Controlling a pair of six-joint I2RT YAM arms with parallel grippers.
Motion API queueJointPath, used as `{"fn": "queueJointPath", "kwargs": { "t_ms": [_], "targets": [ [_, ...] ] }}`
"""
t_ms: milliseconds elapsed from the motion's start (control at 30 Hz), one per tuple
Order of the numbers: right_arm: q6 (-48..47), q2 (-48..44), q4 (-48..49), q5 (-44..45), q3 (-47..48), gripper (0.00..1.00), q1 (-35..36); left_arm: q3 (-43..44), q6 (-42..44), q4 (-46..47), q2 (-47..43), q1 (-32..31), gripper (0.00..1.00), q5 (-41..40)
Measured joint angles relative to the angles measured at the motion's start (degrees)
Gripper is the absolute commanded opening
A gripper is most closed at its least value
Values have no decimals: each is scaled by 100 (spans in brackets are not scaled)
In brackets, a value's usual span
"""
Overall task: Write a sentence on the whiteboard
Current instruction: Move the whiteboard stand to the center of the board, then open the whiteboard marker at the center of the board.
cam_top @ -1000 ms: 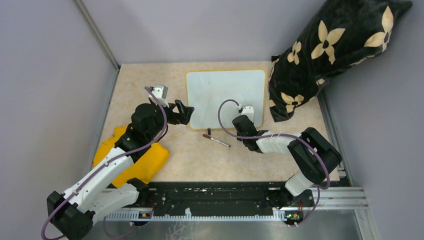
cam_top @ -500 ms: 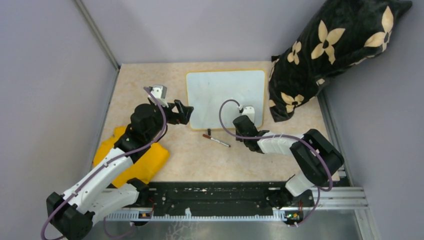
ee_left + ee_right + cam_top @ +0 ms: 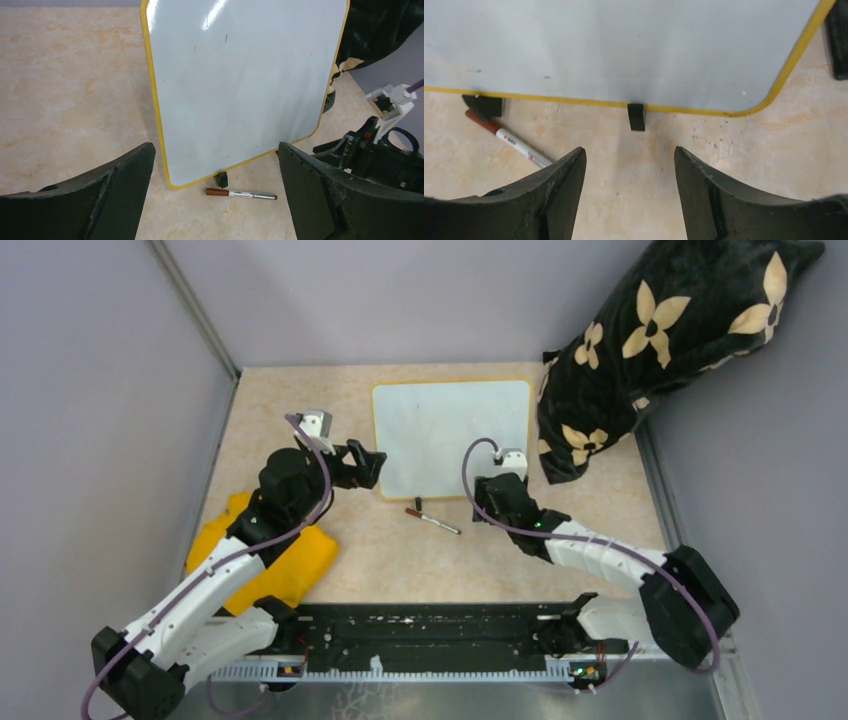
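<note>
Your left fingers (image 3: 117,197) stand spread wide with nothing between them, near the near left corner of the whiteboard (image 3: 452,430). Your right fingers (image 3: 561,192) are likewise released and empty, and they face the board's near edge, where a black foot (image 3: 636,116) meets the tabletop (image 3: 300,410). The whiteboard rests on its feet at the far middle of the tabletop (yellow frame, glossy white face with a few faint dark specks), its right edge close to a black pillow (image 3: 660,340) with cream flowers. A marker (image 3: 433,519), brown-capped with a white barrel, lies flat just in front of the board, between the two arms. A yellow cloth (image 3: 275,565) lies under your left arm.
</note>
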Motion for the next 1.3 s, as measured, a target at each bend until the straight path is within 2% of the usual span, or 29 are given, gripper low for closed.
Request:
{"fn": "queueJointPath", "kwargs": {
  "t_ms": [167, 300, 400, 567, 667, 900, 1300],
  "targets": [
    [-219, -1272, -463, -348, -337, 62, 59, 0, 0, 0, -24, 0, 99, 0],
    [-505, -2247, -470, -1054, -448, 62, 133, 0, 0, -2, -48, 0, 99, -4],
    [-632, -2367, -273, -1381, -448, 60, 358, 0, 0, 0, -66, 0, 99, -26],
    [-1001, -1416, 350, -1283, -448, 61, 1235, -9, -98, -2, -131, 0, 99, -223],
    [-1119, -767, 658, -1172, -411, 61, 1488, -98, -214, 4, -271, 0, 99, -415],
    [-1311, 702, 691, -1080, 374, 59, 1488, -313, -223, 66, -487, 0, 99, -623],
    [-1241, 1620, 673, -1335, 625, 58, 1032, -310, -173, 76, -470, 0, 99, -474]
  ]
}}
